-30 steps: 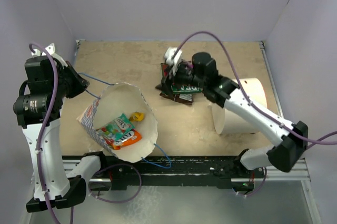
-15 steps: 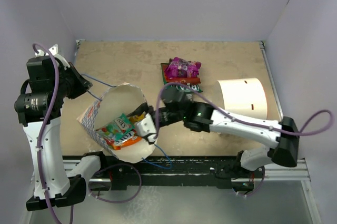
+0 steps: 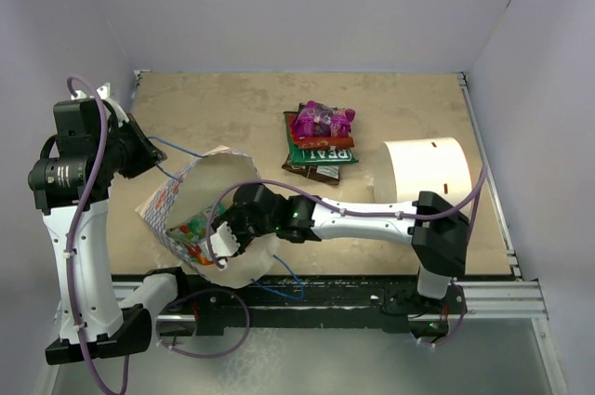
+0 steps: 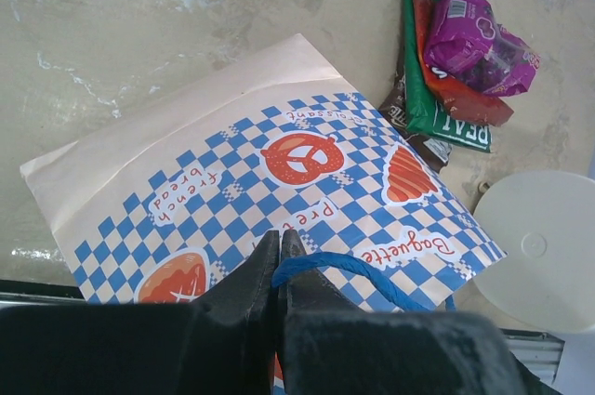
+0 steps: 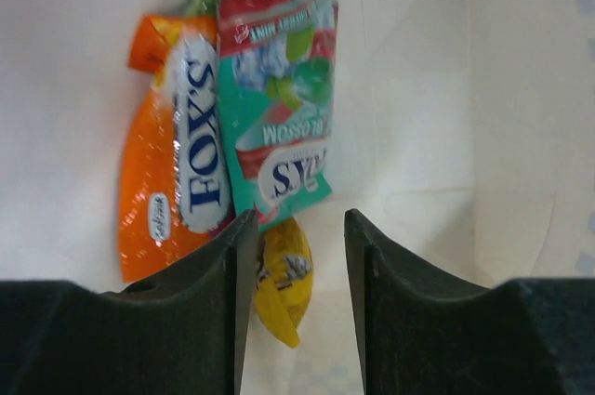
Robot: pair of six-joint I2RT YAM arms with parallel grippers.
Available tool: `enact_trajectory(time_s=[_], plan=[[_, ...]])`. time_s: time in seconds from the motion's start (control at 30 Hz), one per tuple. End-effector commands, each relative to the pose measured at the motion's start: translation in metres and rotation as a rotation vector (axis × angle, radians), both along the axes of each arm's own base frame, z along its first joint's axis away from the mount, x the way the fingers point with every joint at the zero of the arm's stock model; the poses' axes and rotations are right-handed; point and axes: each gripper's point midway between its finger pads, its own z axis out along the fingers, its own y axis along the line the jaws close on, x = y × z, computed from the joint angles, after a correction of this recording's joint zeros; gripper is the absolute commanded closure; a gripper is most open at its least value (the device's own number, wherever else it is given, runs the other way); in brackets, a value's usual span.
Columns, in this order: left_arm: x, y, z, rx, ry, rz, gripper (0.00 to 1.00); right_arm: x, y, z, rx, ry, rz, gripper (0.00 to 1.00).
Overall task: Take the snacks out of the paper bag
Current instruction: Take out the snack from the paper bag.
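The main risk is a bad pinch inside the paper bag point(image 3: 232, 172): the right jaws stand partly open with nothing gripped, one on each side of a small yellow packet point(image 5: 284, 288), and the orange packet point(image 5: 177, 163) and the teal packet point(image 5: 279, 98) lie touching it just beyond. Closing here could catch the orange packet's corner or the white paper underneath. The shiny wrappers also look slippery enough to squirt free. A snagged lining would drag the whole bag, and the left jaws are shut on only its thin blue string handle point(image 4: 344, 269), which might slip or tear. The bag lies on its side at the near left of the worktop point(image 3: 232, 107), with its mouth held open toward the right arm. It is white inside, and blue-checked with orange logos outside. A purple packet point(image 3: 321, 121) and a green packet point(image 3: 321, 151) are already stacked out on the worktop, well apart from the bag.
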Motion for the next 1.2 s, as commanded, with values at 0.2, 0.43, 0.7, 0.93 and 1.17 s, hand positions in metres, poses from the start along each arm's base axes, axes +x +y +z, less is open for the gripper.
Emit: enact_trajectory(time_s=[0.2,0.43,0.7,0.93,1.17], plan=[[0.0,-0.002,0.005,0.021,-0.015,-0.046,1.0,0.017,0.004,-0.004,-0.07,-0.155,0.043,0.53],[-0.001,-0.004,0.002,0.011,-0.007,-0.049,1.0,0.024,0.005,-0.023,-0.121,-0.167,0.027,0.48],[0.0,-0.003,0.002,0.014,-0.003,-0.052,1.0,0.03,0.02,-0.037,-0.115,-0.18,0.027,0.47],[0.001,-0.005,0.001,0.006,0.005,-0.061,1.0,0.045,0.038,-0.039,-0.058,-0.217,-0.034,0.45],[0.004,-0.008,-0.001,-0.011,0.012,-0.071,1.0,0.062,0.062,-0.031,0.058,-0.29,-0.081,0.48]])
